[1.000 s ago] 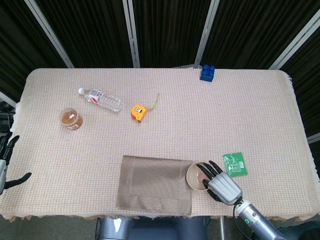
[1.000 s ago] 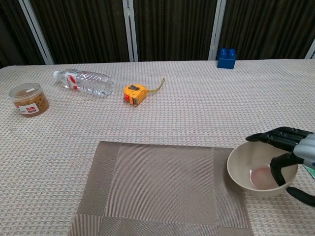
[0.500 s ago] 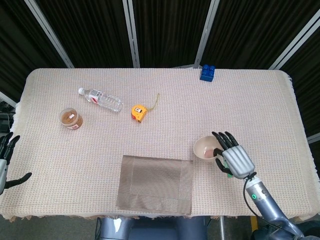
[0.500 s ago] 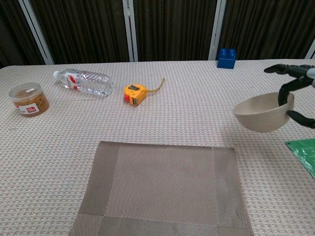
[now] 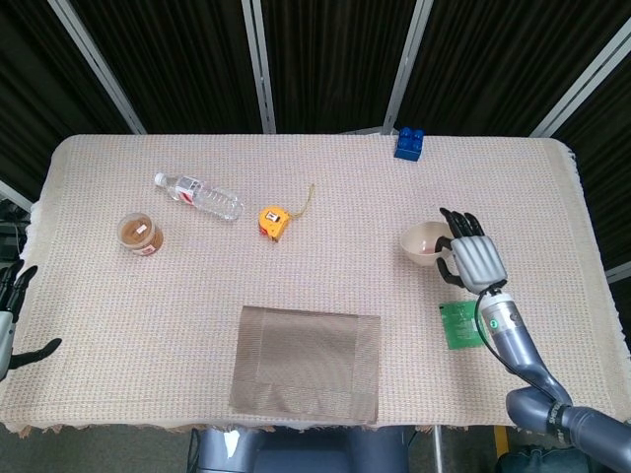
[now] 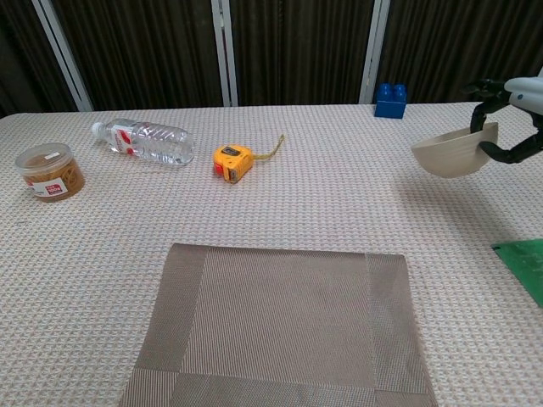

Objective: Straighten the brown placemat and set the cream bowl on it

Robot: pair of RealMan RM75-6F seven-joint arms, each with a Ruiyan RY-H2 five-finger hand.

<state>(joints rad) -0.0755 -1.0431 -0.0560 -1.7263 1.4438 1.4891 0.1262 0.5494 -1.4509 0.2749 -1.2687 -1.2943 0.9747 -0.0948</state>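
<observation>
Head view and chest view, one moment. Right hand [image 5: 475,258] holds one cream bowl [image 5: 424,243] by its rim, fingers curled over the near edge and thumb beneath; in the chest view the bowl [image 6: 453,153] hangs clear above the table, tilted slightly, with the hand [image 6: 511,119] at the frame's right edge. Left hand [image 5: 12,317] shows only at the far left edge of the head view, off the table, fingers apart and holding nothing. One brown placemat [image 5: 307,364] lies flat near the front edge of the table [image 5: 325,276], well apart from the bowl and to the left of it; its edges run close to parallel with the table front. Below the right hand lies one green packet [image 5: 460,324], just beside the forearm. Farther out: one yellow tape measure [image 5: 275,220], one clear water bottle [image 5: 198,195] on its side, one brown-lidded jar [image 5: 140,234] upright, and one blue block [image 5: 408,143] at the far edge. Nothing stands between bowl and placemat. Compared with half a second ago, the bowl has risen and moved farther from the placemat, toward the back right of the table; a second ago it sat on the cloth touching the placemat's right edge. The other objects are unmoved.
</observation>
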